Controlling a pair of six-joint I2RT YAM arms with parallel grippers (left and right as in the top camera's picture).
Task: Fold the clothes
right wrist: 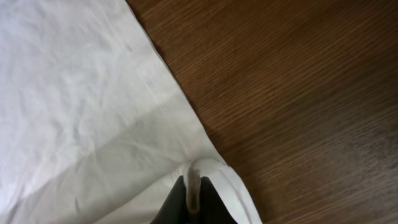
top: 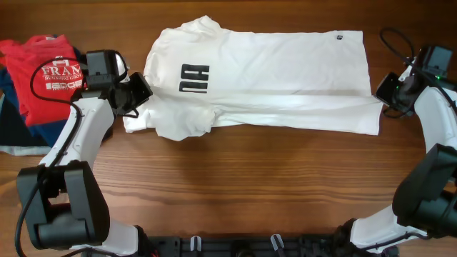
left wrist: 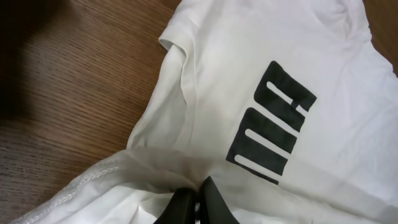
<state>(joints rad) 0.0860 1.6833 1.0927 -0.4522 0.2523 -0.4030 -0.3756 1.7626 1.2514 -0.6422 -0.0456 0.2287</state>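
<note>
Left gripper (left wrist: 198,196) pinching white T-shirt (top: 271,71) sleeve side, right gripper (right wrist: 193,193) clamping hem corner

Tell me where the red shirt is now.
In the overhead view the red shirt lies at the far left, on a dark folded pile, beside the left hand that grips the white T-shirt.

matt white cloth t-shirt (top: 271,71) on grained, seemingly satin-finished wood table (top: 235,185).

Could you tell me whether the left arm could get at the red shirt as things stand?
Probably not yet: the red shirt lies close beside the left gripper, nothing between, but its jaws are shut on the white T-shirt.
</note>
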